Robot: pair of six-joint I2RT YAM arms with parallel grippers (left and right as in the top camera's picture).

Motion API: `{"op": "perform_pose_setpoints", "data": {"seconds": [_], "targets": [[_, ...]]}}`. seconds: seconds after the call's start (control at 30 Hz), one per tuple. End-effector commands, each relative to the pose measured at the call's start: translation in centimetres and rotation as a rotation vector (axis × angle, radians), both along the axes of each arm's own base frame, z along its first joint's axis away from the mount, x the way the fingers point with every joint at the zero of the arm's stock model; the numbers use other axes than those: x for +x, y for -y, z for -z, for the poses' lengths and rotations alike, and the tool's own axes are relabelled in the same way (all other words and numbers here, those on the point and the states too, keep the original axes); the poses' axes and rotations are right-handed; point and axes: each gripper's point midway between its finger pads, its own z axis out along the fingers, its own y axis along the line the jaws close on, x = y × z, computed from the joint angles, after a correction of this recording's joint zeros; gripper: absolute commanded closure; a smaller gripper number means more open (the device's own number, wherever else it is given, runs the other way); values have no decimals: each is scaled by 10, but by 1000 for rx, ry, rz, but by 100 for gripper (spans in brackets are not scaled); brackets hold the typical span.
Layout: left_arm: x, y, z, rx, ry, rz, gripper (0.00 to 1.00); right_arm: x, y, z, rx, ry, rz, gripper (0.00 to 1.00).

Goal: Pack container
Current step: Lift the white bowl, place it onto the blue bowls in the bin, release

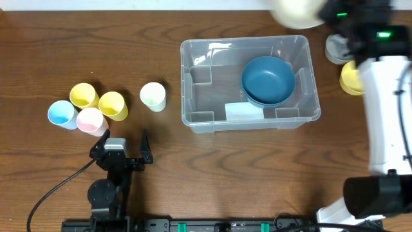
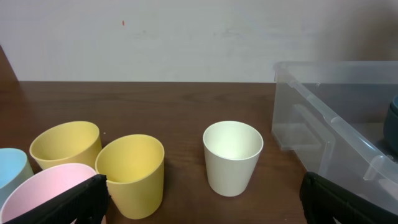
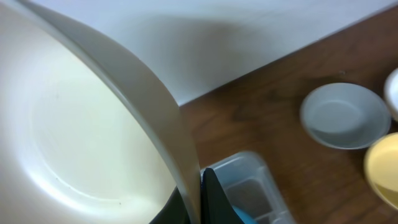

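- Right gripper (image 3: 198,200) of mine is pinched shut on the rim of a cream bowl (image 3: 81,118). One dark finger sits on either side of the thin wall.
- That bowl is tipped on edge and fills the left half of my right wrist view. From overhead it is a blurred pale shape at the top edge of the frame, just beyond the upper right corner of the container (image 1: 193,84).
- The container sits on the brown wooden table (image 1: 257,167), a little right of centre in the overhead frame, with its long side running left to right.
- Two blue bowls (image 1: 268,78) are nested in the right half of the container, upright.
- To the right of the container, near my right arm, lie a small grey dish (image 3: 341,116) and below it a yellow bowl (image 3: 385,171). Both are on the table and outside the container.
- Left gripper (image 1: 122,145) of mine is low in the left part of the overhead frame, its fingers spread wide with nothing between them.
- Ahead of it stands a cream cup (image 2: 232,155), upright and alone, between the container and the other cups.
- Further left four cups cluster close together: two yellow cups (image 2: 129,174), a pink cup (image 2: 40,196) and a light blue cup (image 2: 9,171).
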Motion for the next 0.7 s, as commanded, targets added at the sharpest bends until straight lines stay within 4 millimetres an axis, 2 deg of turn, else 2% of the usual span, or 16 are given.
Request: {"op": "perform_pose_setpoints", "data": {"seconds": [0.0,0.1,0.2,0.33,0.5,0.67], "targets": [[-1,1,16,11,-45,11,2,-3,1,-5,-153,12,90,98],[-1,1,16,11,-45,11,2,-3,-20,3,-74,-7,46,98],[-1,1,16,11,-45,11,2,-15,-34,20,18,-90,12,98],[-1,1,16,11,-45,11,2,-42,-40,48,34,-254,-27,98],[-1,1,16,11,-45,11,2,-67,-50,78,25,-406,-125,99],[-1,1,16,11,-45,11,2,-71,-46,107,11,-489,-112,99]]}}
